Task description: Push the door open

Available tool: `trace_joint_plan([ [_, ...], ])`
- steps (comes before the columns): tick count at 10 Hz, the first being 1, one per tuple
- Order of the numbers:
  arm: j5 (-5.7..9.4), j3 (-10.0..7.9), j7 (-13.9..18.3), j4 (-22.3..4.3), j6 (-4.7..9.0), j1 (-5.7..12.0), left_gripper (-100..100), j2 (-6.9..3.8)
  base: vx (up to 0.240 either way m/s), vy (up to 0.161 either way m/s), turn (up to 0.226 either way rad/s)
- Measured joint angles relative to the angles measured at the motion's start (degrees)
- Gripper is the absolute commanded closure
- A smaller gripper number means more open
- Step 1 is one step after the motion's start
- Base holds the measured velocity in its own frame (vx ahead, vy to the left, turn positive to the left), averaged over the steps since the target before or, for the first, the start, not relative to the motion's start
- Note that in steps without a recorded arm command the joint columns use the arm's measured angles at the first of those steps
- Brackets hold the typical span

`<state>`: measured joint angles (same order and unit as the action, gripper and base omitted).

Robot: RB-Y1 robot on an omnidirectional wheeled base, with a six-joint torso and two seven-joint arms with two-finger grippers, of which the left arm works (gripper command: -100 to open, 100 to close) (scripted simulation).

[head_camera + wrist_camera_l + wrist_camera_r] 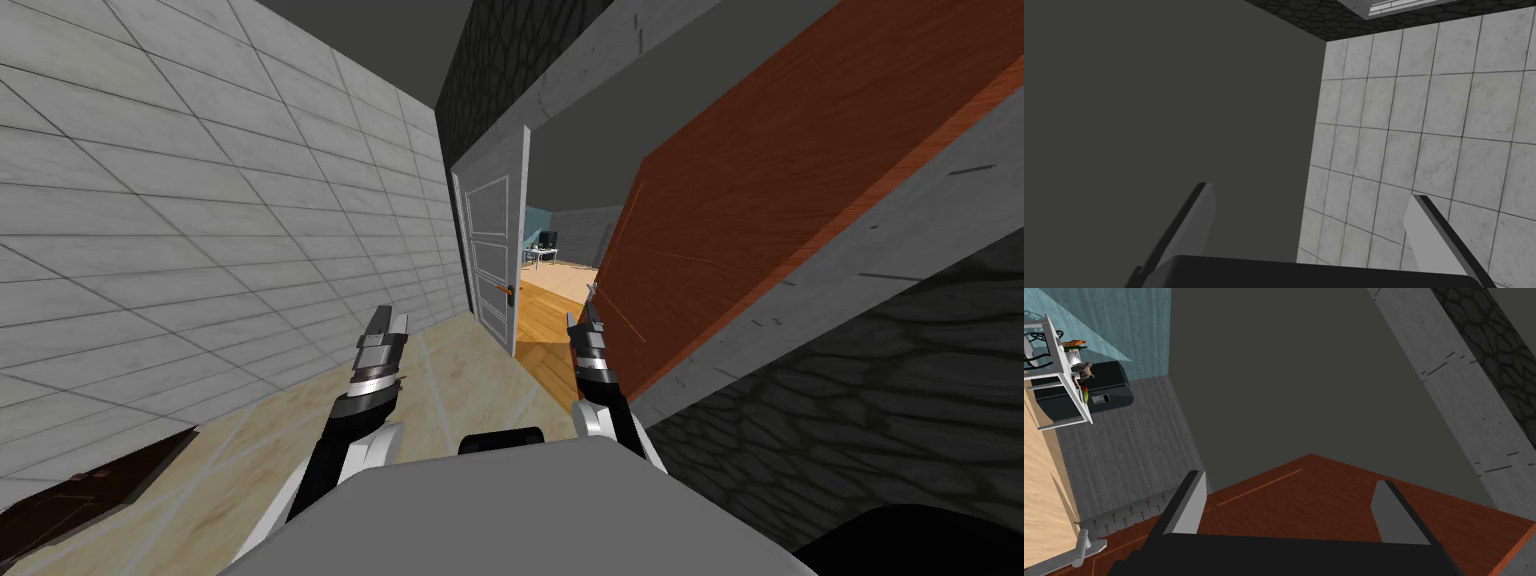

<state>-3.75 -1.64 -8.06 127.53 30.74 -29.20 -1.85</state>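
Right tool (591, 302) spread wide beside red-brown door (760, 200).

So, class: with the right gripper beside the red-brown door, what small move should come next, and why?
Probably press the right gripper forward against the red-brown door: its open fingers lie at the panel near the handle, and the door stands only partly open.

red-brown door (760, 170) cut off by the upper edge, far desk (541, 250) too small for detail
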Motion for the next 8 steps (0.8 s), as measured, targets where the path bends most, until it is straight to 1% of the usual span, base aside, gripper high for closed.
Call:
trace_joint_plan([
  [1,-0.06,0.60,0.11,-1.33,-0.21,0.92,-100,-0.09,0.134,0.073,-0.092],
  [2,0.00,1.01,0.38,-2.12,-0.57,1.46,-100,-0.31,0.135,0.110,-0.094],
  [3,0.18,1.47,0.85,-2.73,-0.79,1.49,-100,-0.68,0.125,0.083,-0.083],
  [5,0.15,2.72,1.34,-5.14,-1.37,3.01,-100,-0.91,0.152,0.075,-0.109],
  [7,0.29,3.77,2.02,-7.17,-1.97,4.11,-100,-1.28,0.110,0.060,-0.099],
  [8,0.34,4.55,2.43,-8.39,-2.67,5.10,-100,-1.48,0.124,0.068,-0.167],
])
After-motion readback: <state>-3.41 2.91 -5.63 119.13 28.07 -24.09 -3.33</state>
